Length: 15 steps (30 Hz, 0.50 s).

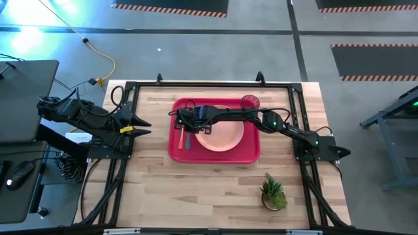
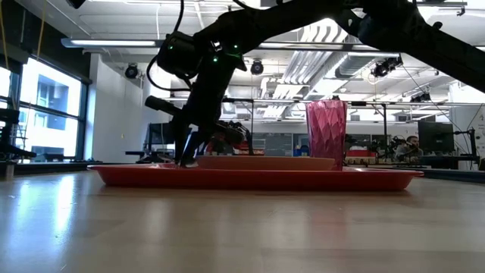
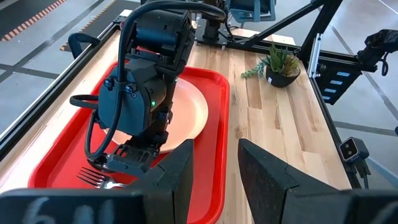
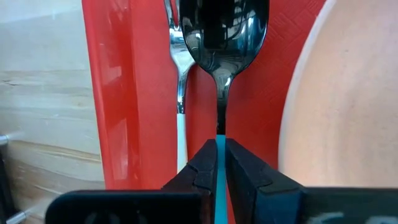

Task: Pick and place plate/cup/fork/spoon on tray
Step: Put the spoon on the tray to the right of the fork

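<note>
The red tray (image 1: 251, 154) lies mid-table. On it are the peach-pink plate (image 1: 222, 136), the red-pink cup (image 1: 250, 102) standing at its far right corner, and the fork (image 4: 180, 74), which lies flat along the tray's left rim. My right gripper (image 4: 220, 163) reaches across the plate to the tray's left part and is shut on the spoon (image 4: 224, 37), which lies beside the fork. My left gripper (image 3: 214, 174) is open and empty, parked high over the table, just inside its left edge. My right gripper pinches the spoon's light-blue handle (image 4: 219, 148) between its two fingertips, close to the dark neck. The fingers come from above, pointing down, and lie across the handle. The spoon is level, its bowl up, low over the tray's floor; whether it rests there, I cannot tell.
A small potted green plant (image 1: 273, 193) stands near the table's front right. A black frame (image 1: 196, 85) runs around the table's far and side edges. Bare wood lies in front of the tray.
</note>
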{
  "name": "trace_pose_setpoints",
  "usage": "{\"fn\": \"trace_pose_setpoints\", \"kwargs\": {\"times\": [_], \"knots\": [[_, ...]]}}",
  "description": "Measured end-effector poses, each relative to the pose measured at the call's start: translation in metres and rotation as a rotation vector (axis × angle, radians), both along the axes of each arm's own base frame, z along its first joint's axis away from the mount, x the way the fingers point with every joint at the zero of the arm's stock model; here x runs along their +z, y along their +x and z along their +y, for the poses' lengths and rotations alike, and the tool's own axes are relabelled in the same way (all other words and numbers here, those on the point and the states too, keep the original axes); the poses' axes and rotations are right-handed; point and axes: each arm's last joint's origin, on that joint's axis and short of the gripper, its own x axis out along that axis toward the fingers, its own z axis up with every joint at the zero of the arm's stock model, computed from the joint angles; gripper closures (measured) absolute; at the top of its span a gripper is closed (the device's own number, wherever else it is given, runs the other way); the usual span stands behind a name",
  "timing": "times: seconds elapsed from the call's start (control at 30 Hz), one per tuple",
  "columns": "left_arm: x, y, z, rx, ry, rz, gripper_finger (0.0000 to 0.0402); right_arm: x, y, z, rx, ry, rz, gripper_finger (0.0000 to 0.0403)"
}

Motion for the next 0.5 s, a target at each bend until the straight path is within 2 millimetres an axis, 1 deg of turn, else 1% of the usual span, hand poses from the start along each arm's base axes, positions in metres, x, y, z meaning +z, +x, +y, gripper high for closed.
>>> {"fn": "trace_pose_setpoints", "kwargs": {"times": [0.5], "knots": [[-0.0001,0.0,-0.0005,-0.017,-0.009,0.003,0.0287,0.0,0.0,0.0004,-0.005,0.019,-0.002,0.0388]]}}
